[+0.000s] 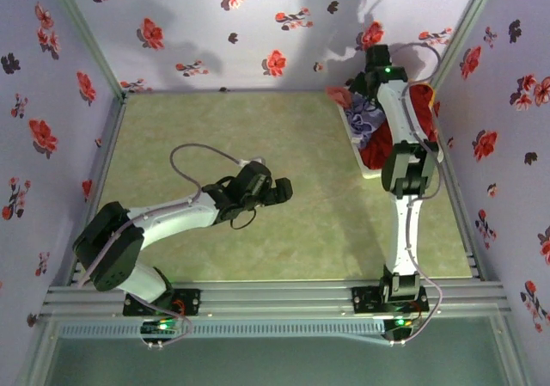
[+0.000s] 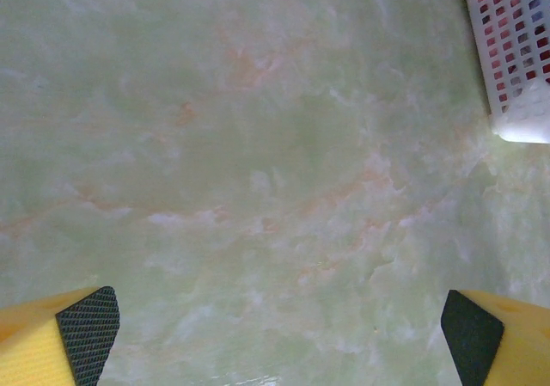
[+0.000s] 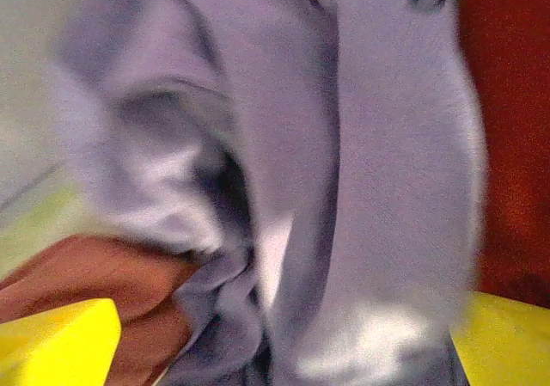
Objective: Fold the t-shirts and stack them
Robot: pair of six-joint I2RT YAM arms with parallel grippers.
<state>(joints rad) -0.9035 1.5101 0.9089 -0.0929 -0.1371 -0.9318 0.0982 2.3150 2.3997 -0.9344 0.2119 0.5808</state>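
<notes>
Left gripper [image 2: 279, 339] is hanging released, jaws spread wide, over green marbled tabletop [image 2: 258, 145], centre-left. Right gripper [image 3: 284, 343] is hovering likewise spread over crumpled lavender cloth t-shirt [image 3: 361, 145], deep red cloth t-shirt [image 3: 507, 128] beside it, both lying in white perforated plastic basket [image 2: 520, 115], upper right.

The basket [image 1: 351, 137] stands on the table [image 1: 223, 128] at its far right corner, beside the right wall; the t-shirts [image 1: 375, 156] lie heaped in it; the right gripper [image 3: 284, 343] hangs over that heap; the left gripper [image 1: 282, 190] hovers over the table's middle, left of the basket and well apart from it.
</notes>
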